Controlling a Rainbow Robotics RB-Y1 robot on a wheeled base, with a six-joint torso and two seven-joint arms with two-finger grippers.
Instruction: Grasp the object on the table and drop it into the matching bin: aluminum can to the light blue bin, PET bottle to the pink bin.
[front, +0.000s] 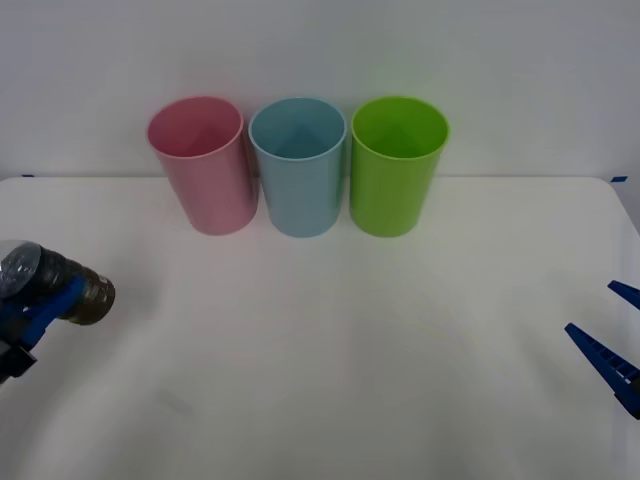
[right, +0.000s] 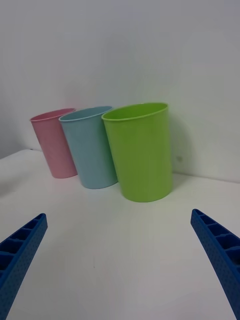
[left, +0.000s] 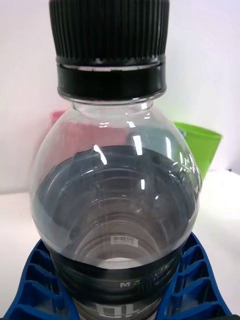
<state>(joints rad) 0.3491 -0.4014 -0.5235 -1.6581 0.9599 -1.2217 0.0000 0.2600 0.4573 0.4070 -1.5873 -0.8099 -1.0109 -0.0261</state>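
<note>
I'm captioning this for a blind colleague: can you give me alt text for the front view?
At the table's left edge, the left gripper holds the PET bottle. Pink bin, light blue bin and green cup line the back; right gripper open.

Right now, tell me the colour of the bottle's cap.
Black and ribbed, on the PET bottle held in the left gripper; clearest in the left wrist view.

lab test bench; bare white table (front: 320, 380) (blank wall (front: 500, 60))
</note>
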